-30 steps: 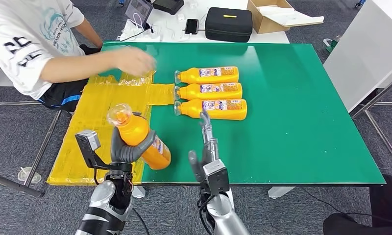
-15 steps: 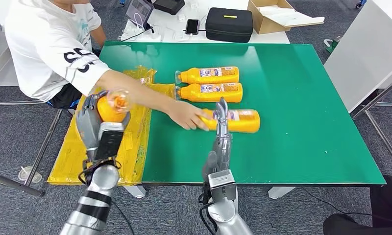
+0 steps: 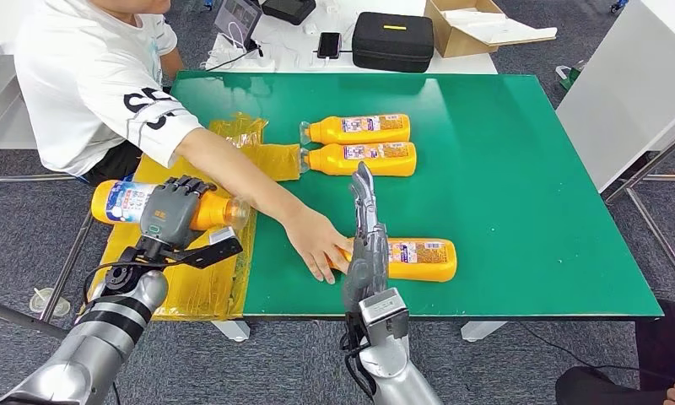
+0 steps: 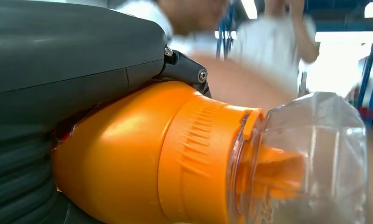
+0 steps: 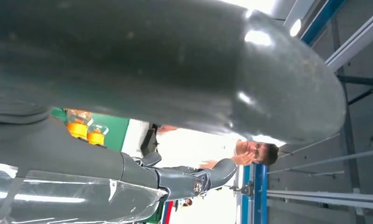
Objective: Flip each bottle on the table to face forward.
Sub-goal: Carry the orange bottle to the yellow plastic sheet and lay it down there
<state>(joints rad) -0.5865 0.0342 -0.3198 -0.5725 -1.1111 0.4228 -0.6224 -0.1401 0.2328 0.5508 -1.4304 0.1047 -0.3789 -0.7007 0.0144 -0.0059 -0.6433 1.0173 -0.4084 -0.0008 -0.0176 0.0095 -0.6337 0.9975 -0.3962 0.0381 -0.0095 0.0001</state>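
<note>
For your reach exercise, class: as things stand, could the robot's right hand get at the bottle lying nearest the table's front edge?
Probably not cleanly. The right hand is well above the nearest bottle, and a person's hand rests on its cap end, crowding that side.

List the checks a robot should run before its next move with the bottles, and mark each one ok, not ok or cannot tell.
1. Left hand grips its bottle firmly: ok.
2. Held bottle level over the yellow sheet: ok.
3. Right hand free to work: ok; it is well above the near bottle.
4. Table free of people: not ok; a person's hand rests on the near bottle.
5. Far bottles lie side by side, labels up: ok.
</note>
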